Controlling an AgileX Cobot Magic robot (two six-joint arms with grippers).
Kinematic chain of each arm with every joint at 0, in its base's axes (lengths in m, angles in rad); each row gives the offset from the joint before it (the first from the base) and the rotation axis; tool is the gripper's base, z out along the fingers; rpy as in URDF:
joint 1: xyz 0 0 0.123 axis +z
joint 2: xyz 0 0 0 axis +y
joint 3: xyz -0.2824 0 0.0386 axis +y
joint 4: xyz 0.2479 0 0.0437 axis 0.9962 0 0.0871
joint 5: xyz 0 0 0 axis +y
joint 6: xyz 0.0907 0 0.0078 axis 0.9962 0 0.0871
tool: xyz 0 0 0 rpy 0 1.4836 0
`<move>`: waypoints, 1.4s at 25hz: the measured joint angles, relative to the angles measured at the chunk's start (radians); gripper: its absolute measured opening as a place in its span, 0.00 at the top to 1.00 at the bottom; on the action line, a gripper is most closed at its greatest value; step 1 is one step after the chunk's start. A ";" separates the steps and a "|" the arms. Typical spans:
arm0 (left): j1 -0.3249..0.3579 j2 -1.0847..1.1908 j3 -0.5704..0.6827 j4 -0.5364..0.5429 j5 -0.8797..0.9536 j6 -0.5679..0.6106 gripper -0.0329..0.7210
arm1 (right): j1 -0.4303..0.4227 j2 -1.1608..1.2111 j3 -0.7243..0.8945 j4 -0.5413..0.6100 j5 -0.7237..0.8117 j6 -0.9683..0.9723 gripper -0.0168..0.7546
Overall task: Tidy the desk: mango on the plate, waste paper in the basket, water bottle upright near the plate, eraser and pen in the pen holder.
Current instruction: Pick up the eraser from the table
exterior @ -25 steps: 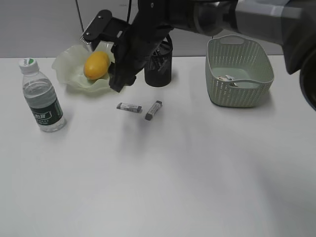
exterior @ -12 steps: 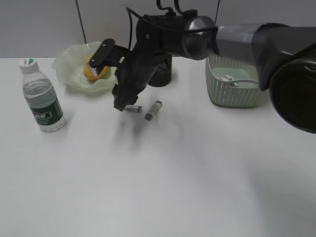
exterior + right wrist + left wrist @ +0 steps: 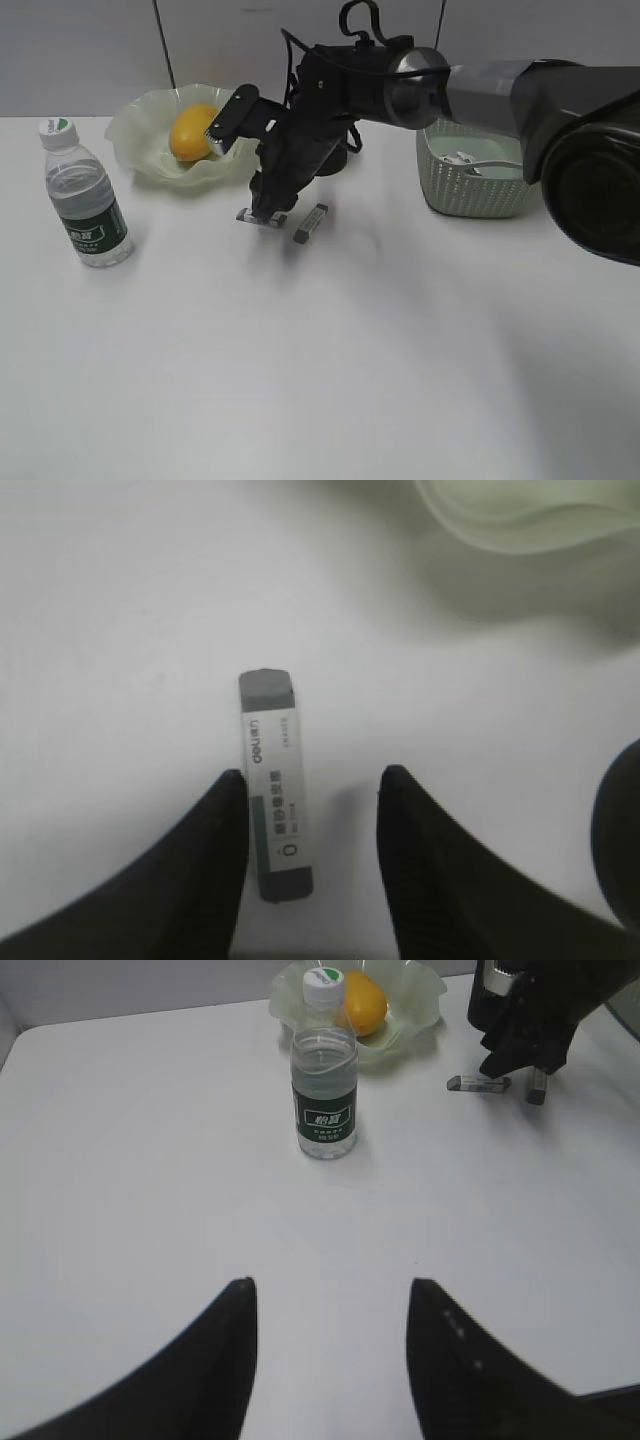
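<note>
The desk (image 3: pixel 330 380) is seen as a broad white top, with everything gathered toward its twelve o'clock edge. The basket (image 3: pixel 484 190) stands at about two o'clock, with white paper (image 3: pixel 466 159) lying inside it, so that step is judged done. The plate (image 3: pixel 150 148) sits at eleven o'clock and the mango (image 3: pixel 192 131) rests in it, another step judged finished. The water bottle (image 3: pixel 84 198) stands upright at nine o'clock, near the plate, cap up, as the task asks. The pen holder (image 3: pixel 340 158) is largely hidden behind the right arm at twelve o'clock. Two small grey bars remain on the bare top just below it: the left eraser (image 3: pixel 274 795) in its printed sleeve and a second bar (image 3: pixel 311 222) just beside it at its three o'clock, which cannot be identified with certainty. The right gripper (image 3: pixel 312 810) is lowered over the left eraser with its jaws apart; in the wrist view the eraser lies close against the left finger and not centred, so nothing is clamped, and a pick-up is judged to be in preparation. The left gripper (image 3: pixel 330 1345) is held apart and empty, well away at seven o'clock, presumably kept clear of the working arm.
</note>
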 joint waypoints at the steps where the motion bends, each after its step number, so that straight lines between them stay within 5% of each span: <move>1: 0.000 0.000 0.000 -0.001 0.000 0.000 0.46 | 0.000 0.000 0.000 0.006 -0.003 -0.001 0.52; 18: 0.000 0.000 0.000 -0.001 0.000 0.000 0.46 | 0.000 0.063 -0.042 0.062 -0.027 -0.048 0.53; 30: 0.000 0.000 0.000 -0.001 0.000 0.000 0.46 | 0.000 0.072 -0.052 0.062 0.014 -0.035 0.76; 35: 0.000 0.000 0.000 -0.002 0.000 0.000 0.46 | 0.000 0.066 -0.080 0.062 0.032 0.013 0.76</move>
